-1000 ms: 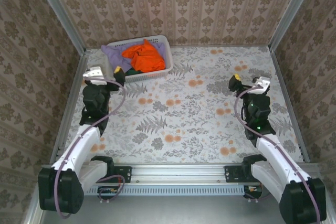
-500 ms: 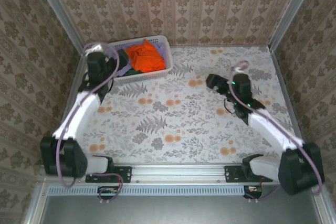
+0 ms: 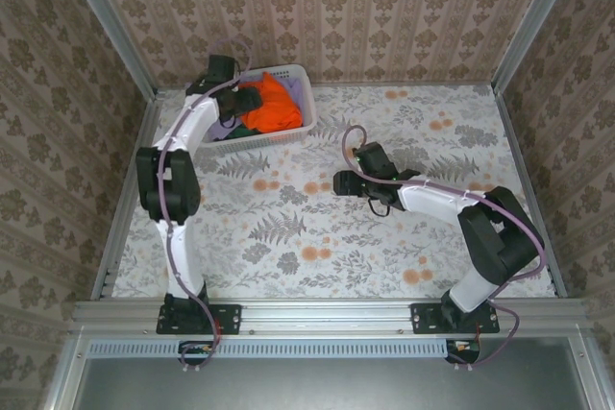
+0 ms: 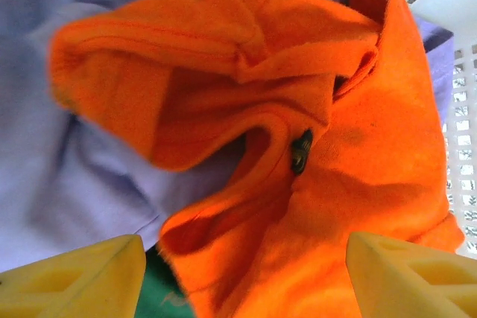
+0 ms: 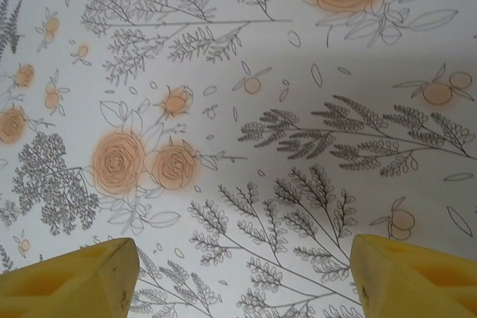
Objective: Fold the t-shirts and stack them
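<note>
The t-shirts lie heaped in a white lattice basket [image 3: 288, 74] at the table's back left. On top is the crumpled orange shirt [image 3: 279, 108] [image 4: 358, 154]. A lavender shirt [image 4: 89, 176] lies under it, and a bit of dark green shirt [image 4: 153, 299] shows below that. My left gripper [image 3: 248, 101] [image 4: 246, 281] hangs open just over the orange shirt, yellow fingertips [image 4: 74, 277] on either side of its folds, not clamped. My right gripper [image 3: 338, 182] [image 5: 242, 281] is open low over the bare floral tablecloth near the table's middle, with nothing between its fingers.
The basket wall [image 4: 462, 109] stands close on the right of the left gripper. Patterned walls enclose the table on three sides. The floral tablecloth [image 3: 317, 237] stretches flat between the arms and toward the front rail.
The left arm swung from the table's left side up into the basket over the orange shirt. The right arm reached from the right side to the table's middle. Both jaws narrowed slightly.
</note>
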